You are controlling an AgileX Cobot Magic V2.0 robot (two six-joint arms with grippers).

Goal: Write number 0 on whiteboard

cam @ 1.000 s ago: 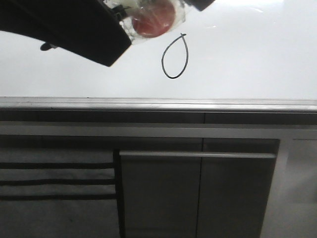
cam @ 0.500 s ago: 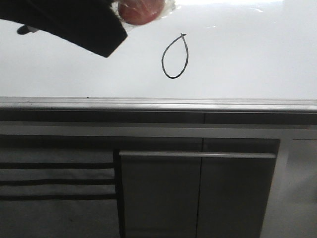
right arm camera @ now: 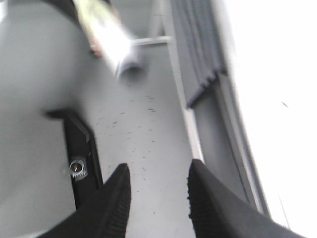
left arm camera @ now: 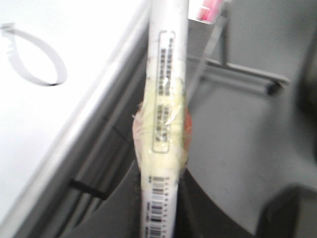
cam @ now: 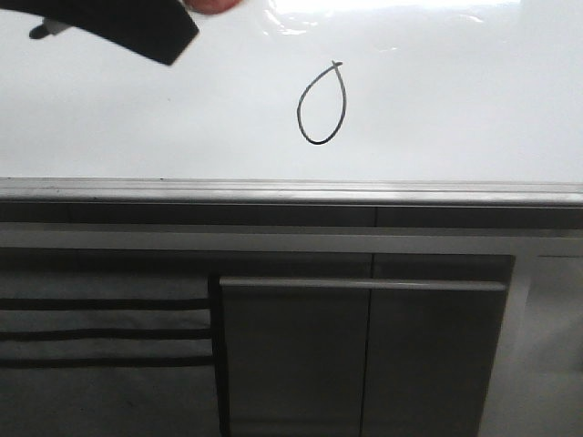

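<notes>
A thin black hand-drawn oval, the number 0 [cam: 322,104], pointed at its top with a tiny crossed tail, sits on the large glossy white whiteboard [cam: 455,100], above the grey metal rail [cam: 291,191] along the board's edge. The left hand [left arm camera: 159,218] is clamped round a white barcode-labelled marker pen [left arm camera: 163,99] wrapped in yellowish tape, and appears as a dark shape at the front view's upper left corner. The right hand [right arm camera: 157,191] holds nothing, its black ribbed fingers [right arm camera: 116,191] apart over grey floor.

The whiteboard [cam: 455,109] (glossy, grey-railed) bears the number 0 [cam: 322,103], a thin black loop.
</notes>
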